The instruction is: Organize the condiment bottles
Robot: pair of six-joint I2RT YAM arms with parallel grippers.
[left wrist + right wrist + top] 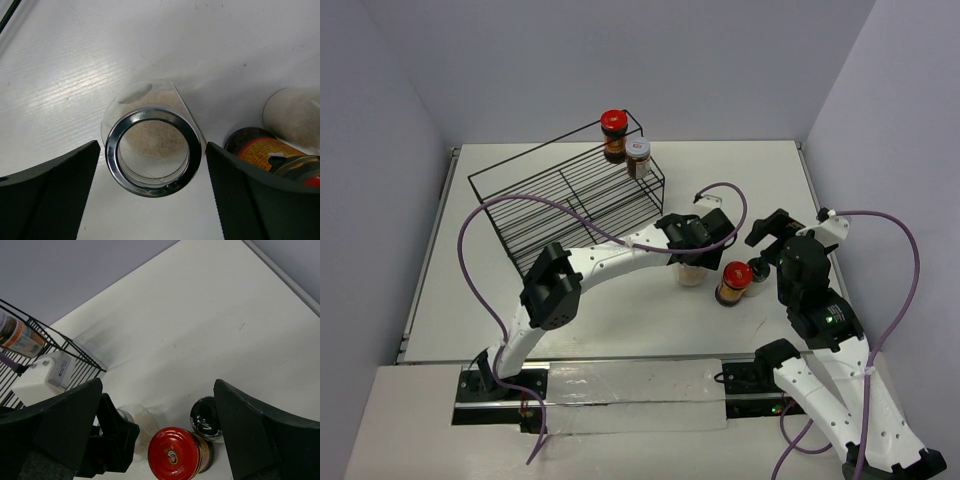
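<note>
My left gripper stands open around a clear pale jar with a chrome rim. One finger is on each side, and a thin gap shows at both. In the top view this jar stands mid-table under the left gripper. Just right of it are a red-lidded jar and a black-lidded whitish jar. My right gripper hangs open above them, holding nothing. Another red-lidded jar and a grey-lidded jar stand in the rack's right end.
The black wire rack stands at the back left of the white table. Purple cables loop from both arms over the table. Grey walls close in the back and both sides.
</note>
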